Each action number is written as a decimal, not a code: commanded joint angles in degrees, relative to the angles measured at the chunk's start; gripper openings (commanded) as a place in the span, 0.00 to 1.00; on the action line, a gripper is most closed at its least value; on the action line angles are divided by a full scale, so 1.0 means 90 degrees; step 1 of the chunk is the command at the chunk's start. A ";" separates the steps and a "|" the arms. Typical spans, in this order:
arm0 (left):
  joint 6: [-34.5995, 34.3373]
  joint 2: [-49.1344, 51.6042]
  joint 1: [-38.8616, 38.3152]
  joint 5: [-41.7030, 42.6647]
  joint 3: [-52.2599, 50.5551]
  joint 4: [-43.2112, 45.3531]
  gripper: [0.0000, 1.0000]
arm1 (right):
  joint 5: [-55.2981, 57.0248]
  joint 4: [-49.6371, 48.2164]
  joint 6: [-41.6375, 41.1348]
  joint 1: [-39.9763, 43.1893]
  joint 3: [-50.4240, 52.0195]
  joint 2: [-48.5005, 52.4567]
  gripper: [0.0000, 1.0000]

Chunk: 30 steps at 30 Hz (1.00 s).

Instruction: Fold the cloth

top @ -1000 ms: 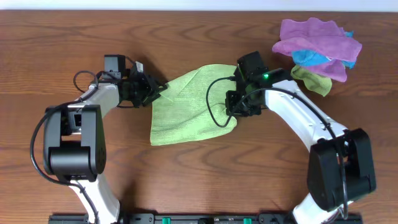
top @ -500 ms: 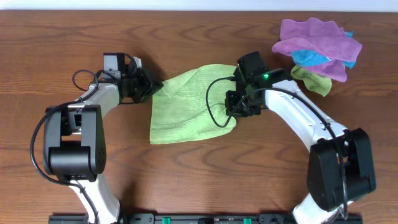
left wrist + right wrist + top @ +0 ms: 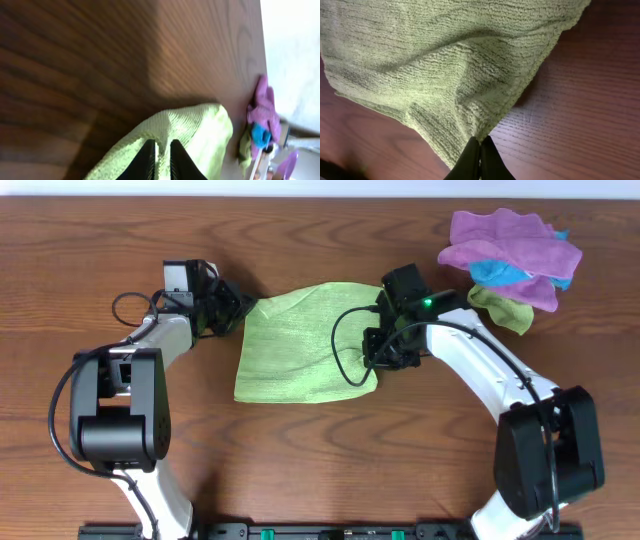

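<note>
Left gripper [image 3: 161, 149] is pinched on the far-left corner of the bright lime-green square microfibre cloth [image 3: 300, 350], and right gripper [image 3: 480, 143] is clamped on its right edge. Cloth lies mostly flat mid-table with its near edge free. There's open brown wooden table [image 3: 300, 465] in front, and the purple-and-blue rag pile [image 3: 510, 245] sits well off to the right.

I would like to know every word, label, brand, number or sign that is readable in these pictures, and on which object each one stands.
No text can be read in any view.
On the green cloth: plain weave, no print, no tag in view.
On the purple and blue cloths: nothing printed.
On the right arm: only a green light, no lettering.
</note>
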<state>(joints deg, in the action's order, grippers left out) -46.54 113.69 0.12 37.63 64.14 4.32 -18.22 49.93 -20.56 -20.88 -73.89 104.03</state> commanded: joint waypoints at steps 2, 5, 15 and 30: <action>-0.0393 0.0046 0.0070 -0.0403 -0.0027 0.0216 0.15 | -0.0051 0.0039 -0.0066 -0.0066 0.0022 -0.0022 0.02; -0.0551 0.0046 0.0097 -0.0605 -0.0027 0.0299 0.17 | -0.0051 0.0053 -0.0066 -0.0066 0.0022 -0.0022 0.02; -0.0597 0.0046 0.0155 -0.0172 -0.0027 0.0352 0.15 | -0.0051 0.0075 -0.0066 -0.0063 0.0022 -0.0022 0.01; -0.0597 0.0168 -0.0228 -0.0386 -0.0027 -0.0313 0.40 | -0.0090 0.0078 -0.0068 -0.0066 0.0022 -0.0022 0.02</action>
<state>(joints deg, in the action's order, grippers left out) -52.49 113.80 -1.96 34.48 64.12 1.54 -18.26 50.52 -20.56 -20.93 -73.87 104.03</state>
